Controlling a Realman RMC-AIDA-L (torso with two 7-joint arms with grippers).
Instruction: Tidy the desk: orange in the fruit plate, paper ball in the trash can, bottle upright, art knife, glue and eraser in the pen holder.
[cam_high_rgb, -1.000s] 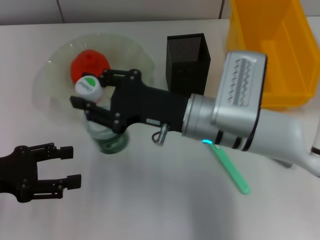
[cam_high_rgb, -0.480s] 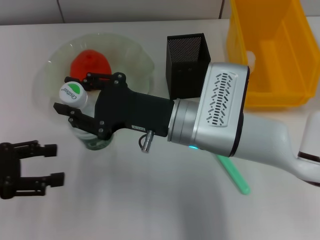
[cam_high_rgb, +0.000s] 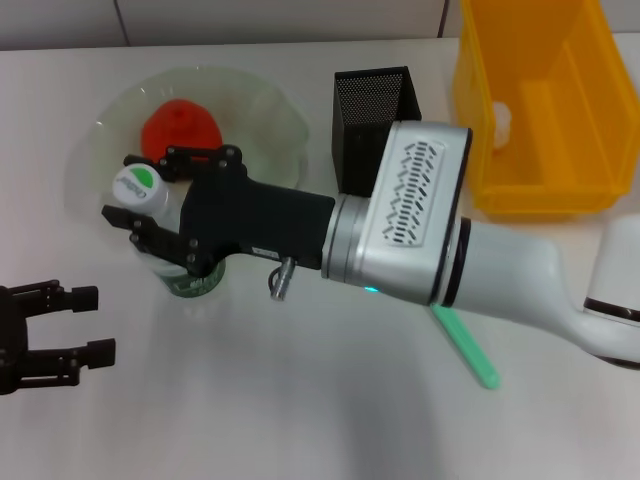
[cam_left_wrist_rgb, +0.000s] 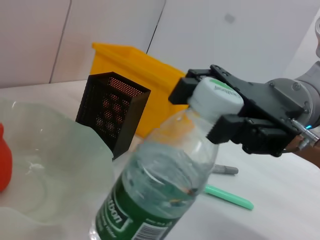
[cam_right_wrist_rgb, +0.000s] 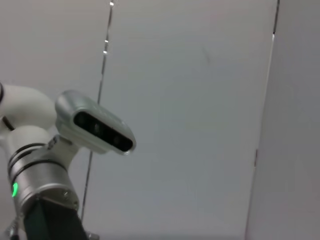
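My right gripper (cam_high_rgb: 125, 190) is shut on the bottle (cam_high_rgb: 190, 270) just below its white-and-green cap (cam_high_rgb: 138, 185). It holds the bottle nearly upright at the near edge of the fruit plate (cam_high_rgb: 255, 100). The left wrist view shows its fingers (cam_left_wrist_rgb: 227, 127) on either side of the bottle neck (cam_left_wrist_rgb: 200, 117). The orange (cam_high_rgb: 180, 125) lies in the plate. A white paper ball (cam_high_rgb: 500, 118) sits inside the yellow trash can (cam_high_rgb: 540, 180). The green art knife (cam_high_rgb: 468, 350) lies on the desk below the right arm. The black pen holder (cam_high_rgb: 375, 110) stands behind the arm. My left gripper (cam_high_rgb: 97, 322) is open at the near left. Glue and eraser are hidden.
The right arm (cam_high_rgb: 420, 240) spans the middle of the desk and hides what lies under it. In the left wrist view a grey stick-like item (cam_left_wrist_rgb: 225, 170) lies on the desk near the green knife (cam_left_wrist_rgb: 230, 196).
The right gripper has carried the bottle leftward and brought it closer to upright. The left gripper has drawn back toward the near left corner.
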